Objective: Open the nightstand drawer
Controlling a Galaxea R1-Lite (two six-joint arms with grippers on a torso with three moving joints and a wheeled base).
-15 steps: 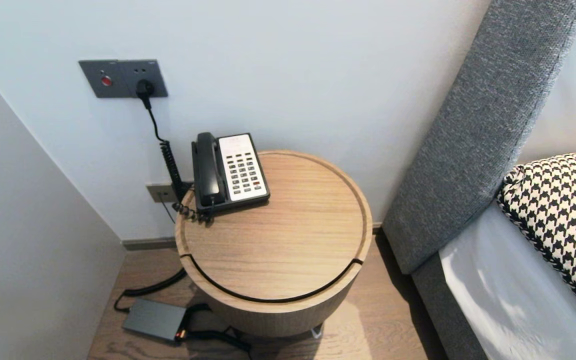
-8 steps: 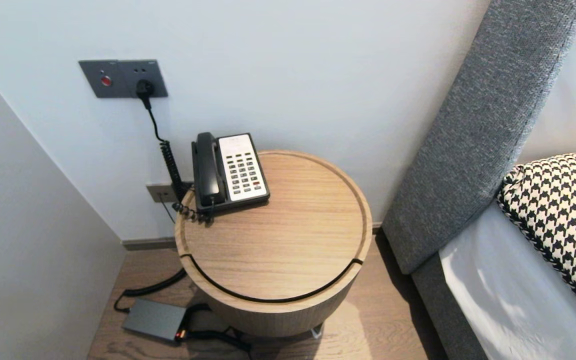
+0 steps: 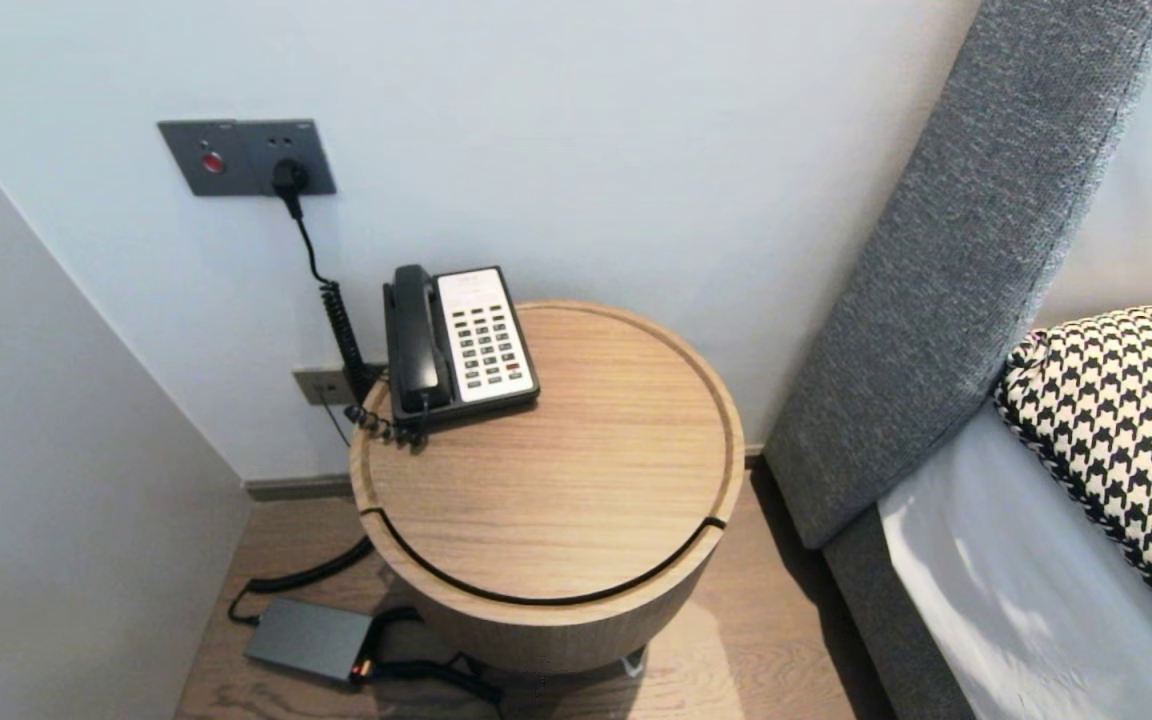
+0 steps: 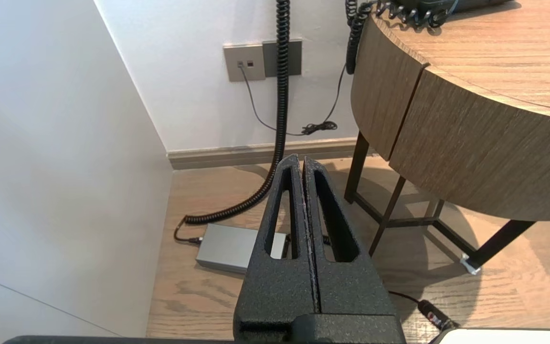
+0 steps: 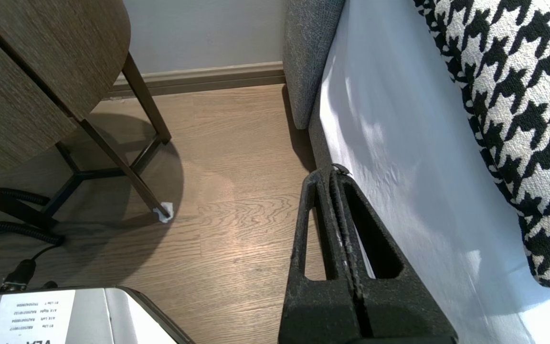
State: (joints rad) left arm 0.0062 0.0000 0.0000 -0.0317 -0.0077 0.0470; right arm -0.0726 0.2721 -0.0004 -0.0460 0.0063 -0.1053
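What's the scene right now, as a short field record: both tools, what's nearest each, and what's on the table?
left tool: shut, empty, low above the wooden floor beside the round wooden side table
nearest left: flat grey adapter box on the floor
right tool: shut, empty, close beside the white bed sheet
on table: black-and-white corded desk telephone, handset cradled
bed: black-and-white houndstooth pillow

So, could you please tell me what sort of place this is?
Probably a hotel bedroom: a corded phone sits on a round wooden bedside table, beside a grey padded headboard and a houndstooth pillow.
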